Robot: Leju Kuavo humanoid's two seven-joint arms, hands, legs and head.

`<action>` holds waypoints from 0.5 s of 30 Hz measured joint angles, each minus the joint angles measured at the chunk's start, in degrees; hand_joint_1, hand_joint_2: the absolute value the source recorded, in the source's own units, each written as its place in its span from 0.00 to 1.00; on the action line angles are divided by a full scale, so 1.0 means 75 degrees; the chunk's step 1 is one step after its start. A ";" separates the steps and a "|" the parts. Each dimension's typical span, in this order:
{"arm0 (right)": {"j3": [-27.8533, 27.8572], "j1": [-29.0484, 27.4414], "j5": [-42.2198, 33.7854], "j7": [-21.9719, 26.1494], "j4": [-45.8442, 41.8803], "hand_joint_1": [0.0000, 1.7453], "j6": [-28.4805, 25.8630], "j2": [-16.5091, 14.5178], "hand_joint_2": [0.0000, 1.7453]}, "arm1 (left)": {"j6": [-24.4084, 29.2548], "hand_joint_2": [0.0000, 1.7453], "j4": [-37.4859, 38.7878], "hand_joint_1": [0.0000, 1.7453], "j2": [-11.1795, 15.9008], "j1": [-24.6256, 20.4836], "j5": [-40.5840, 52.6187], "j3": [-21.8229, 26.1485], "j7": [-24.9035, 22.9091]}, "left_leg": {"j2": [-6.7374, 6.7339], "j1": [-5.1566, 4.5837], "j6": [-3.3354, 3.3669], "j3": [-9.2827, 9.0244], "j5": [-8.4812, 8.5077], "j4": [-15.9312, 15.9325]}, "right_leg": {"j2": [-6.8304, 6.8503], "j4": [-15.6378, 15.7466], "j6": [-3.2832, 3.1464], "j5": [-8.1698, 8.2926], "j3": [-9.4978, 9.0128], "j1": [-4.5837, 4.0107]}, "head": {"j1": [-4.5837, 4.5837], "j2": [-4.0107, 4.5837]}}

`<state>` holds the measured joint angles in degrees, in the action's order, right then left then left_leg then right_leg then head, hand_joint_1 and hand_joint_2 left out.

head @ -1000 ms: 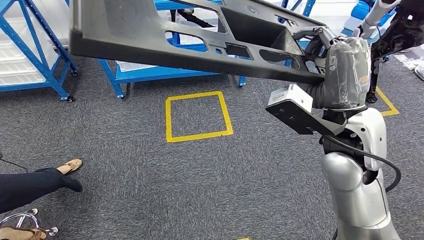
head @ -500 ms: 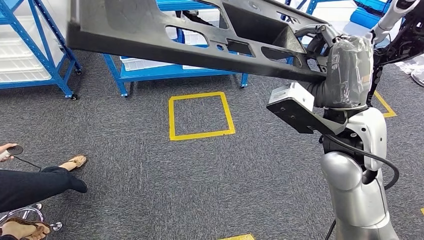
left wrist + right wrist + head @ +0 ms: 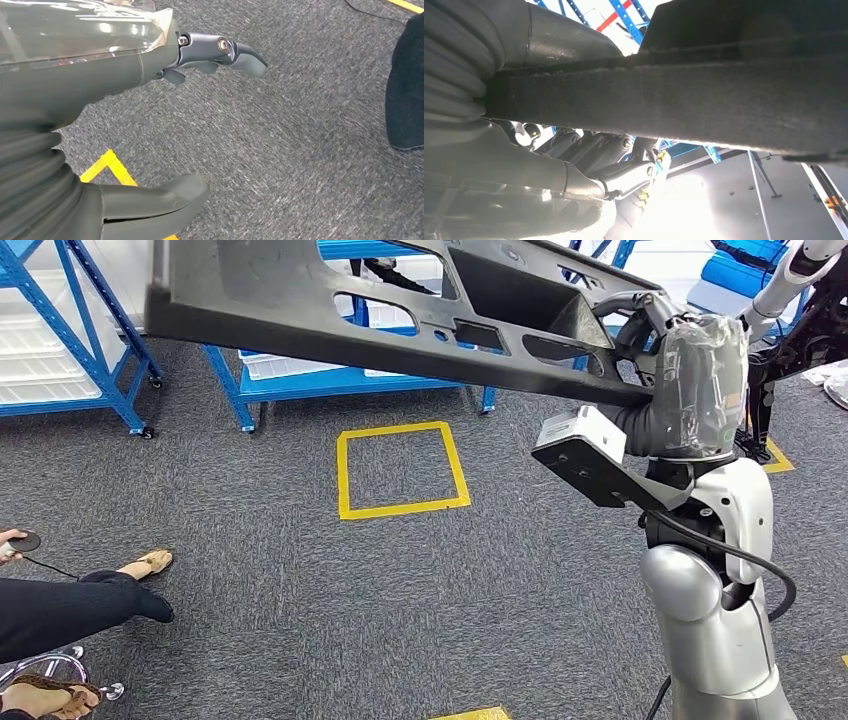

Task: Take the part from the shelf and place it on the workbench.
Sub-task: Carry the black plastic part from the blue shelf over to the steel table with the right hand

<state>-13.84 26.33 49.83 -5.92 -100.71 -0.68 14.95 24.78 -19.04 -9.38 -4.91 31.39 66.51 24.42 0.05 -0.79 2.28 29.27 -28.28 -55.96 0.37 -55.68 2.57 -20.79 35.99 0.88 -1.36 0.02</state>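
Observation:
The part (image 3: 330,310) is a long dark grey plastic panel with several cut-outs, carried high across the head view. My right hand (image 3: 685,380), wrapped in clear film, grips its right end, with fingers (image 3: 640,310) hooked over the edge. In the right wrist view the part's thick edge (image 3: 684,100) runs across the frame, held by the right hand (image 3: 589,165). My left hand (image 3: 100,75) hangs over the carpet with its thumb (image 3: 155,202) and fingers (image 3: 225,50) apart, holding nothing.
Blue wheeled shelves (image 3: 330,380) stand behind the part, with another blue rack (image 3: 80,350) at far left. A yellow tape square (image 3: 400,470) marks the grey carpet. A seated person's leg (image 3: 90,600) and hand (image 3: 10,540) are at lower left; dark trousers (image 3: 405,85) are close to my left hand.
The camera has turned a little, sliding the floor and shelves to the right. The part stays in my right hand. A person's hand with a small black object has appeared at the left edge.

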 joint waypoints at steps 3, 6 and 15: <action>0.0016 -0.0021 0.0121 0.0033 0.0025 1.00 -0.0019 0.0000 1.00 | -0.0080 1.00 0.0042 0.00 0.0009 -0.0031 -0.0001 -0.0001 0.0009 | 0.0000 0.0000 0.0000 0.0001 0.0000 0.0000 | -0.0002 0.0000 0.0000 0.0000 0.0003 0.0000 | -0.0001 0.0000; 0.0072 -0.0051 0.0226 0.0107 0.0090 1.00 -0.0095 0.0000 1.00 | -0.0119 1.00 0.0109 0.00 0.0024 -0.0089 0.0010 -0.0001 0.0012 | 0.0000 0.0000 -0.0001 0.0004 0.0002 0.0000 | -0.0001 -0.0001 0.0000 0.0000 0.0003 -0.0001 | 0.0000 0.0000; 0.0135 -0.0030 0.0150 0.0412 0.0487 1.00 -0.0284 -0.0020 1.00 | -0.0036 1.00 0.0332 0.00 0.0108 -0.0189 0.0015 -0.0012 0.0013 | 0.0005 -0.0030 0.0024 0.0066 0.0010 -0.0067 | -0.0002 0.0006 0.0078 0.0056 0.0018 0.0044 | 0.0000 0.0000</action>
<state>-12.82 26.11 50.96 -2.84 -97.05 -2.81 14.80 24.51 -16.55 -8.57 -6.33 31.50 66.42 24.52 0.09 -1.02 2.46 29.76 -28.21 -56.47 0.35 -55.63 3.16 -20.37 36.13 1.21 -1.36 0.02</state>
